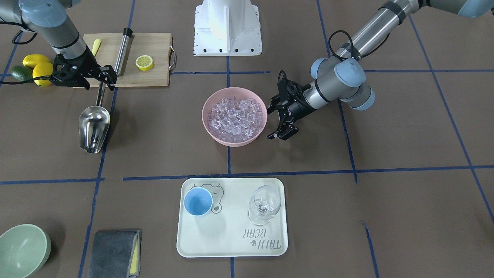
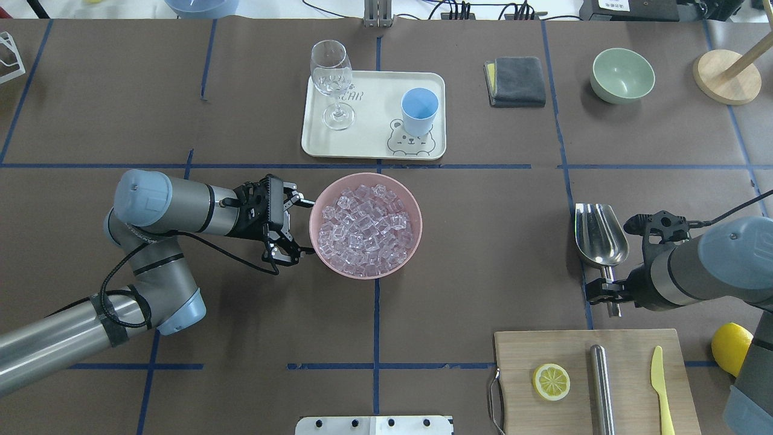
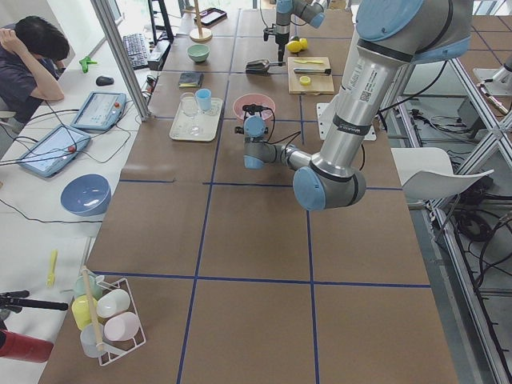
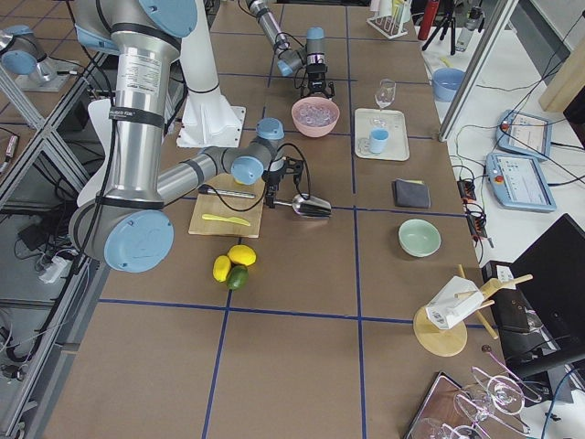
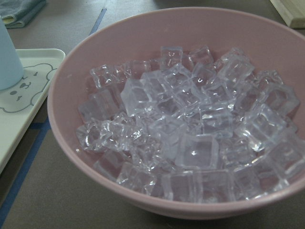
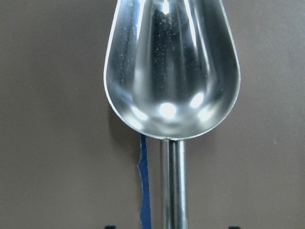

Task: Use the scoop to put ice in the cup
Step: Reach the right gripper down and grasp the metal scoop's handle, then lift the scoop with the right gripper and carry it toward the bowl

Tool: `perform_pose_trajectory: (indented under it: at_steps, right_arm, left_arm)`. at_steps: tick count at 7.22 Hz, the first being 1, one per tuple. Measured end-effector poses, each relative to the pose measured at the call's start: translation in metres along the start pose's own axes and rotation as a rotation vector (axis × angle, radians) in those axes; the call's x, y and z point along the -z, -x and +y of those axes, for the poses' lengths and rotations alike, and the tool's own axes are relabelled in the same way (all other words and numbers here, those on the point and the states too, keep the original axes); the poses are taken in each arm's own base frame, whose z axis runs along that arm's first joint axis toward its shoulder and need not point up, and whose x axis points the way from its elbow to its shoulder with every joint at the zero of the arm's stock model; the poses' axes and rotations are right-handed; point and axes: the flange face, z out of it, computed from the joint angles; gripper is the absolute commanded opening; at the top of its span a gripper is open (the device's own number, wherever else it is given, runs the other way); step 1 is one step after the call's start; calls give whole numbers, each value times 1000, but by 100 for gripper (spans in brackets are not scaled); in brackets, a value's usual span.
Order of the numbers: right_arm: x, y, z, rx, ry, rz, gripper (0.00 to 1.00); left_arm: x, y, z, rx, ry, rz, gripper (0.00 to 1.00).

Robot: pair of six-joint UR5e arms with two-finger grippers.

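The left gripper [image 2: 302, 226] was wide open and empty, just beside the pink bowl [image 2: 416, 223] of ice [image 2: 365, 226]. The right gripper [image 2: 610, 291] was open over the handle of the scoop [image 2: 599, 235], which lay on the right. The cup [image 2: 419, 109] stood on the far tray [image 2: 368, 121].

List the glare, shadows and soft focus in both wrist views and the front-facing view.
Right wrist view: the shiny steel scoop shows bright hotspots near the trough's base and a dark reflection up its middle. Left wrist view: the clear ice cubes glint in the pink bowl; the light-blue cup at the edge looks slightly soft. Front-facing view: even light, a faint shadow beside the scoop.
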Motion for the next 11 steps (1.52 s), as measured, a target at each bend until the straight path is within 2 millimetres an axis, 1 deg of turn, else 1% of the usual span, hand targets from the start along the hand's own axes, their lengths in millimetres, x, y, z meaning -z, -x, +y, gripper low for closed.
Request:
perform_pose_trajectory:
  at_steps: [1,2,3,4,5,8,9,10,11]
  right_arm:
    - [-7,0,2,4,6,9,73]
    - [-14,0,4,10,15,19,65]
    - [-19,0,5,18,22,26,32]
    - [-21,1,5,24,25,26,7]
    - [-20,4,5,27,26,19,0]
    - [-14,6,2,29,22,8,0]
    - [-7,6,0,56,12,1,0]
    - [6,8,-4,132,-12,-14,0]
    - [21,10,-9,271,-49,-27,0]
  left_arm:
    - [0,0,0,-1,-1,0,100]
    - [0,0,0,-1,-2,1,100]
    - [0,0,0,-1,-2,1,100]
    - [0,0,0,-1,-2,1,100]
    - [0,0,0,-1,-2,1,100]
    - [0,0,0,-1,-2,1,100]
    - [1,0,0,-2,-3,1,100]
    - [1,-1,1,-2,-5,0,100]
    - [1,-1,1,-3,-5,0,100]
